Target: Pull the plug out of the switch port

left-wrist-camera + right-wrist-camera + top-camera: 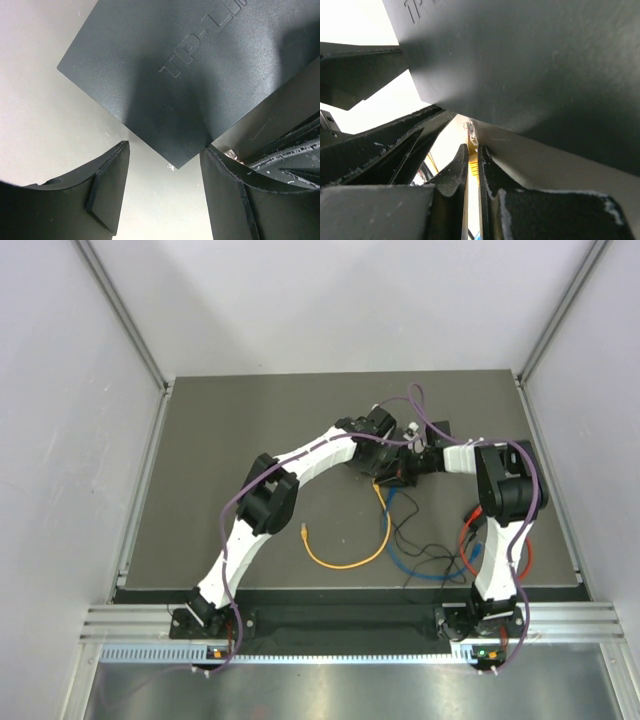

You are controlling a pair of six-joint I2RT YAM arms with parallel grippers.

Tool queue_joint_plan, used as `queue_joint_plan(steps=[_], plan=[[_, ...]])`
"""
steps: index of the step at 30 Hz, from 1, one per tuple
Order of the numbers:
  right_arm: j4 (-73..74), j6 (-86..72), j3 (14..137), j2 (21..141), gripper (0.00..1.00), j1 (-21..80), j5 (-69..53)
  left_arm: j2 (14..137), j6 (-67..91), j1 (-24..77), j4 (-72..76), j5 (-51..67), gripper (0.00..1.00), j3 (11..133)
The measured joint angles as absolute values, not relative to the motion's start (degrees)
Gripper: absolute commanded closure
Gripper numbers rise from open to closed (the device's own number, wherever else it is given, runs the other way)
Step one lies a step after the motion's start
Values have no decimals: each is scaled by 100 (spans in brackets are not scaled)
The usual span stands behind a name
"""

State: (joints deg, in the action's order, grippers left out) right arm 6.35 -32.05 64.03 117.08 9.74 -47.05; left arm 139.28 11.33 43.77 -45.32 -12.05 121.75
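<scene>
Matte-black plastic fills both of your wrist views: the flat rectangular switch box, with raised lettering on its top face, lies under both grippers at the far middle of the table.

Your left gripper stands open across one corner of the box. That corner points down between the two black fingers. The right-hand finger touches the box's edge with its tip, and the tip of the other finger is just beside the opposite edge.

Your right gripper comes in low at the box's edge, its jaws drawn nearly together with only a thin slit between them. Yellow shows through that slit. A small clear plastic plug sits against the box just beyond the fingertips. You cannot tell whether the jaws pinch anything, or whether the plug is seated in a socket. The left gripper's fingers are the dark shapes to the left in this view.

From above, the two arms meet over the box, which is mostly hidden beneath them. A yellow cable loops across the dark grey table mat toward you, beside a blue cable, a red cable and a thin black wire. Pale grey walls close in three sides, and an aluminium rail carries the arm bases at the near edge.
</scene>
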Motion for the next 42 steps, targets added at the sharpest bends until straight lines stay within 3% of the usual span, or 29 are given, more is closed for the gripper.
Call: queue_joint_plan(steps=[13, 28, 34, 42], plan=[[768, -3238, 6034, 11297, 100, 969, -4456, 13574, 1221, 4348, -4117, -1131, 36, 11531], [2515, -2512, 5881, 9922, 95, 961, -3144, 11316, 1981, 4211, -3979, -443, 36, 10071], [3026, -2246, 5470, 9498, 79, 963, -2630, 10020, 2762, 4178, -3693, -80, 35, 8956], [3509, -1977, 5395, 9061, 31, 969, -2206, 8554, 3793, 4005, -3190, 578, 33, 7428]])
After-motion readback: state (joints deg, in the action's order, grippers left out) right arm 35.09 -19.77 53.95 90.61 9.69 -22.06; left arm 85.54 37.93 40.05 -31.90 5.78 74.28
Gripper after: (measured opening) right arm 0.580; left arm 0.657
